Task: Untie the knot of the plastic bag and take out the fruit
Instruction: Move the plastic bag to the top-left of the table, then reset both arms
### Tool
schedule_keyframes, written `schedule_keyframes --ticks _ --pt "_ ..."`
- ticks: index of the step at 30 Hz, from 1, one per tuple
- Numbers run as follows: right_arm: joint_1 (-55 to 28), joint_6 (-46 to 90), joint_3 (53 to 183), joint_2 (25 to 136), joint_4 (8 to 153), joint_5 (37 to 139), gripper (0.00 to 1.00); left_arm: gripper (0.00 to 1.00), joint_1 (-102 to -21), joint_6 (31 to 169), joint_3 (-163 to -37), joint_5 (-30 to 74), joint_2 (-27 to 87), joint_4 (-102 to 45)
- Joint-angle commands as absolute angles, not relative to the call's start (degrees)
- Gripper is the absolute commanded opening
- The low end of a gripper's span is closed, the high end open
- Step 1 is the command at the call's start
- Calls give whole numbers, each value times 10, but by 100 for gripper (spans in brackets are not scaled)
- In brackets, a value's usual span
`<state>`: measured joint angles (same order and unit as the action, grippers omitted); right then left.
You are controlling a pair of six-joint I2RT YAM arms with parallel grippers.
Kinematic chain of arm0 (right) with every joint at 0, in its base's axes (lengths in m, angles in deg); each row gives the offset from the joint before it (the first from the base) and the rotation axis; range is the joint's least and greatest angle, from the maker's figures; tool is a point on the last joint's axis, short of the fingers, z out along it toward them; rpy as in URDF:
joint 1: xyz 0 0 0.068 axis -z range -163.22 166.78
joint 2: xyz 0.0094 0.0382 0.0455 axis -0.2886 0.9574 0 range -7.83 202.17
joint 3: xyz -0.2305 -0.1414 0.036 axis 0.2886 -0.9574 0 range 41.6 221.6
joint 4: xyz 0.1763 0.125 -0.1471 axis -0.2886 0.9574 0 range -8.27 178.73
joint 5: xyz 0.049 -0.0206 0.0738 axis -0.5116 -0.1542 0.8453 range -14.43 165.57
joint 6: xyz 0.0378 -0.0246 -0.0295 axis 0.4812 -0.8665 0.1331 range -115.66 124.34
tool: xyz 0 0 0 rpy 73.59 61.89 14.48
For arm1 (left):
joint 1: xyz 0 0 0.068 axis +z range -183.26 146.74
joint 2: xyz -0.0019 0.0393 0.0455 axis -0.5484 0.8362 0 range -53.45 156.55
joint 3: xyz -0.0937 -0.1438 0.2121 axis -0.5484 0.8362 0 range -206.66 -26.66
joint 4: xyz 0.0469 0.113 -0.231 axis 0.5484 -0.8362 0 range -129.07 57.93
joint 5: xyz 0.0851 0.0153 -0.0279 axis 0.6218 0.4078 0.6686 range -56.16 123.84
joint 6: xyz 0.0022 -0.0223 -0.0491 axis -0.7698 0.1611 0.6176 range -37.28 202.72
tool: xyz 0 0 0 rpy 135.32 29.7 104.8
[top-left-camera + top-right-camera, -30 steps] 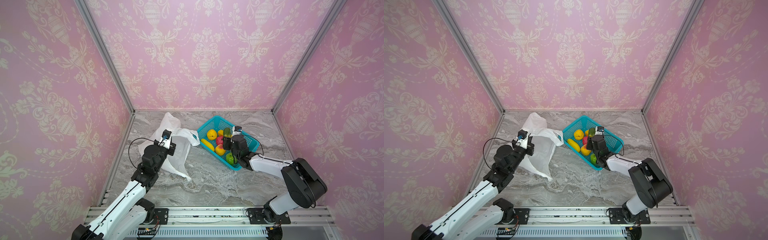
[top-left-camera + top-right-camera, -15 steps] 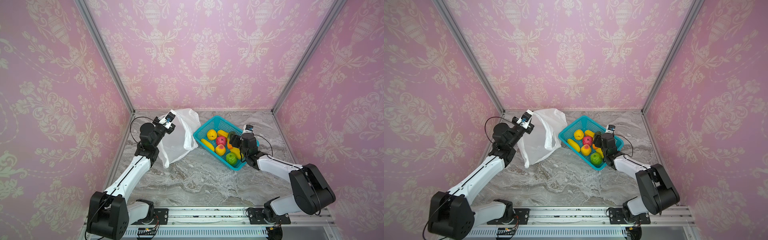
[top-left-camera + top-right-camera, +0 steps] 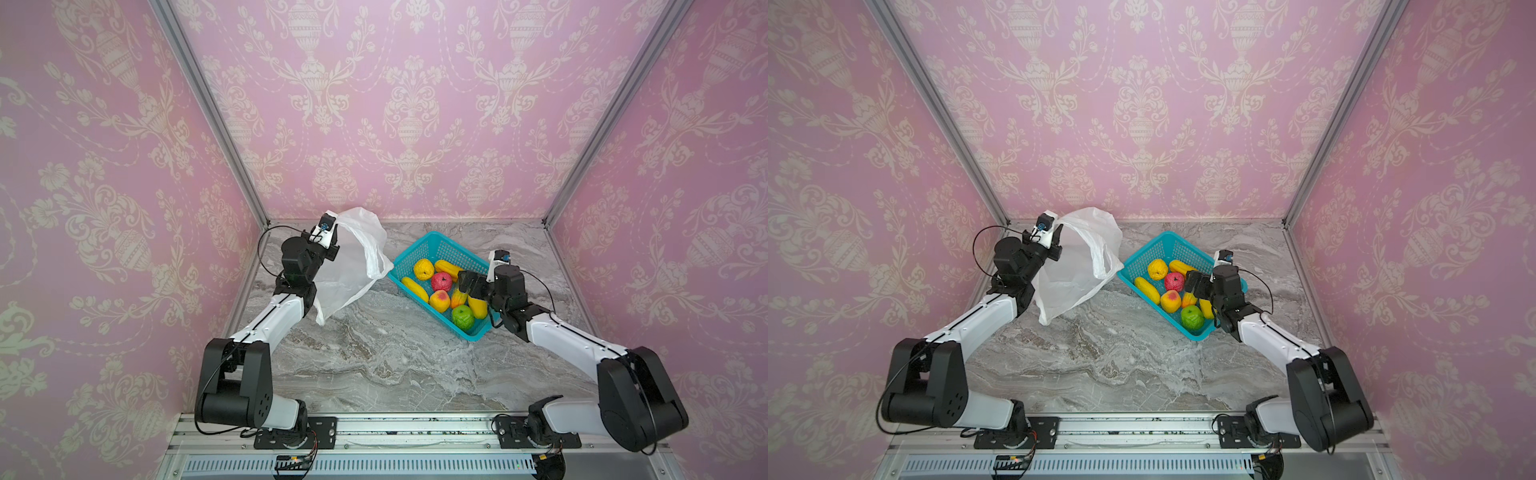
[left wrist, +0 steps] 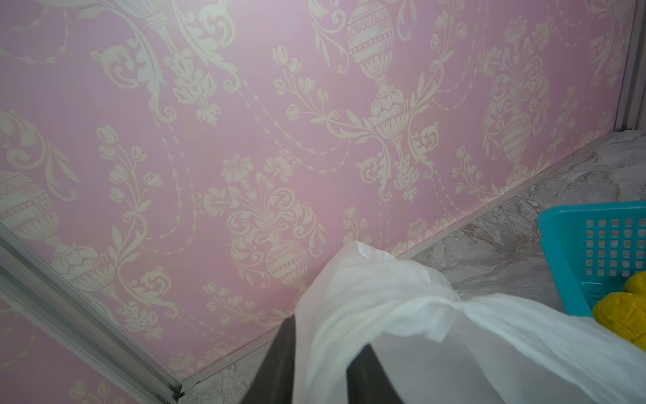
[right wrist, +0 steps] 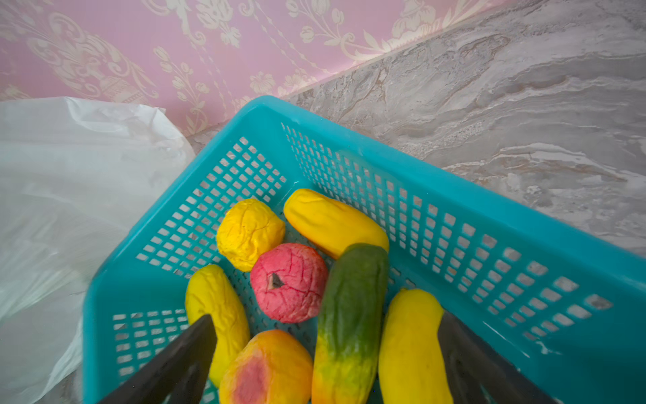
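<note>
left gripper [image 4: 327, 330]: jaws look parted, plastic bag [image 3: 353, 257] bunched between them and dangling near the back wall, can't tell if it's actually pinched | right gripper [image 3: 468, 283]: wide open, empty, right above the fruit [image 3: 441, 281] | fruit: piled in the teal basket [image 3: 451, 252]

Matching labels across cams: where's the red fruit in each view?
In a top view: red fruit mid-basket, right of picture centre.
In a top view: mid-basket, near picture centre.
Left wrist: not in it.
Right wrist: picture centre, among the yellow pieces.
Shared landmark: teal basket, in all four.
</note>
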<state>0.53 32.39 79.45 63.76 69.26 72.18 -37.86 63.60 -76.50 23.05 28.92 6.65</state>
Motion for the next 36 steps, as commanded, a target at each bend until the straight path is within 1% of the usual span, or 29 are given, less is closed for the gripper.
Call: schedule_keyframes --ticks 1,4,5,9,10,13,15,16,18,21,24,25,27,28,29,32,33,34,35,36 --pt "5 289 780 534 793 695 100 98 -378 708 -784 283 249 81" --pt "6 282 756 416 847 637 100 99 -378 798 -804 313 186 26" --pt "6 283 748 381 862 613 100 99 -378 843 -814 338 159 -7" --pt "7 294 755 283 958 523 100 99 -377 1063 -818 502 50 -151" --pt "7 300 763 269 983 500 100 99 -377 1096 -808 525 23 -178" --pt "9 291 791 233 1036 463 100 99 -377 1135 -756 586 -73 -248" --pt "9 261 804 211 1036 470 100 99 -375 1201 -736 670 -134 -385" --pt "9 249 803 203 1026 477 100 99 -374 1206 -727 683 -154 -426" --pt "10 233 810 185 1016 491 100 99 -373 1190 -679 692 -189 -465" --pt "10 229 795 179 988 520 100 99 -372 1188 -561 703 -219 -452" --pt "10 206 747 206 912 613 100 99 -372 1196 -447 687 -232 -395" --pt "10 200 744 222 904 625 100 99 -372 1188 -423 679 -233 -371" --pt "11 196 748 267 914 582 100 99 -372 1135 -384 680 -231 -318" --pt "13 186 742 280 906 557 100 99 -370 1150 -392 707 -232 -344" --pt "16 172 728 297 883 515 100 99 -369 1139 -399 716 -234 -357" --pt "37 132 665 328 810 374 100 99 -369 1028 -399 694 -229 -308" --pt "56 139 645 332 785 359 100 99 -369 1005 -390 709 -218 -286" --pt "75 145 624 335 762 381 100 99 -369 1008 -377 728 -201 -264" --pt "98 151 605 342 736 413 100 99 -368 1001 -355 733 -176 -212" --pt "117 161 594 356 720 430 100 99 -366 982 -331 713 -139 -139"
